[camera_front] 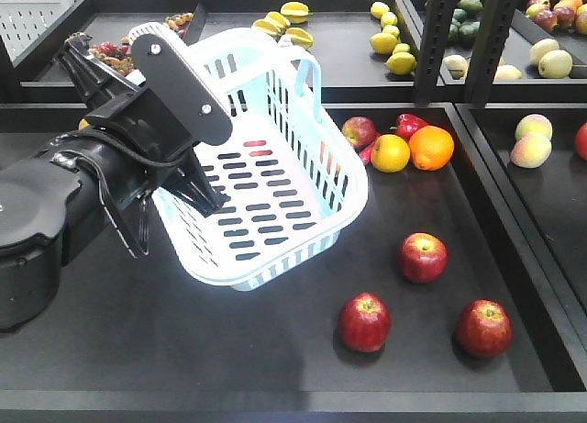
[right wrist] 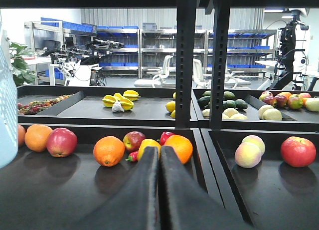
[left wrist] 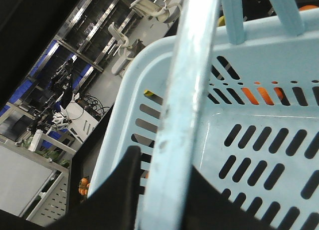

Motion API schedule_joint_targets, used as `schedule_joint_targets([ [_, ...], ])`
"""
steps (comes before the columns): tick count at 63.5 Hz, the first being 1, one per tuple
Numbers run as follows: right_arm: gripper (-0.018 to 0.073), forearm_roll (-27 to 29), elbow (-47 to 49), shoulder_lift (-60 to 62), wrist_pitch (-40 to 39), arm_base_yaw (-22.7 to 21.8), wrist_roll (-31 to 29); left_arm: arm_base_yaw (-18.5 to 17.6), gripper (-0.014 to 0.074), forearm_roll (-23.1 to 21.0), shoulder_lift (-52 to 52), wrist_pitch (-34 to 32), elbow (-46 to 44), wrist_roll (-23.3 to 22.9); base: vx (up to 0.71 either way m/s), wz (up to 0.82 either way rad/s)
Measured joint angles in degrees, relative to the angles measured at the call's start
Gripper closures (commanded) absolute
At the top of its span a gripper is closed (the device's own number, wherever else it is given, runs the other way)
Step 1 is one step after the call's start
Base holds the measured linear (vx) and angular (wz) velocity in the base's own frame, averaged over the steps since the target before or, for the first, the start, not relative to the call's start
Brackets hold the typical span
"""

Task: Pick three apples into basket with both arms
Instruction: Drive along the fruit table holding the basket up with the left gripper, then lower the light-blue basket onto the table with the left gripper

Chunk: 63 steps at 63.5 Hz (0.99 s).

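Three apples lie on the black worktop [camera_front: 229,350], all outside the basket. One [camera_front: 423,257] sits just right of the basket's low corner. The other two are nearer the front edge, one [camera_front: 365,321] on the left and one [camera_front: 483,328] on the right. They are apart from each other and upright, stems up.

The basket [camera_front: 316,139] stands to their left, tilted, with its opening turned towards the front camera. Whether its low corner touches the worktop cannot be told.

The left gripper [camera_front: 193,189] pinches the basket's left rim. In the left wrist view the pale rim runs between the two black fingers.

The right gripper [right wrist: 159,152] does not show in the front view. Its own wrist view shows its fingers pressed together with nothing between them, low over the worktop.

Behind the basket's right side is a cluster of fruit: an orange [camera_front: 431,148], a yellow-orange fruit [camera_front: 391,152], a red pepper [camera_front: 410,123] and another red apple [camera_front: 359,130]. Trays further back hold yellow fruit [camera_front: 393,45].
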<state>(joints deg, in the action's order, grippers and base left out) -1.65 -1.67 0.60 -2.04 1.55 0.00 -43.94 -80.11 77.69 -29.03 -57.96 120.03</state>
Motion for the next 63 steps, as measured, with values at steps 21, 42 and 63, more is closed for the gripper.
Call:
schedule_joint_targets([
  [21, 0.0568, 0.0, 0.0, 0.0, 0.0, 0.0, 0.0, 0.0, 0.0603, 0.0, 0.0, 0.1, 0.0, 0.0, 0.0, 0.0],
  [42, 0.0568, 0.0, 0.0, 0.0, 0.0, 0.0, 0.0, 0.0, 0.0603, 0.0, 0.0, 0.1, 0.0, 0.0, 0.0, 0.0],
  [63, 0.0568, 0.0, 0.0, 0.0, 0.0, 0.0, 0.0, 0.0, 0.0603, 0.0, 0.0, 0.2, 0.0, 0.0, 0.0, 0.0],
])
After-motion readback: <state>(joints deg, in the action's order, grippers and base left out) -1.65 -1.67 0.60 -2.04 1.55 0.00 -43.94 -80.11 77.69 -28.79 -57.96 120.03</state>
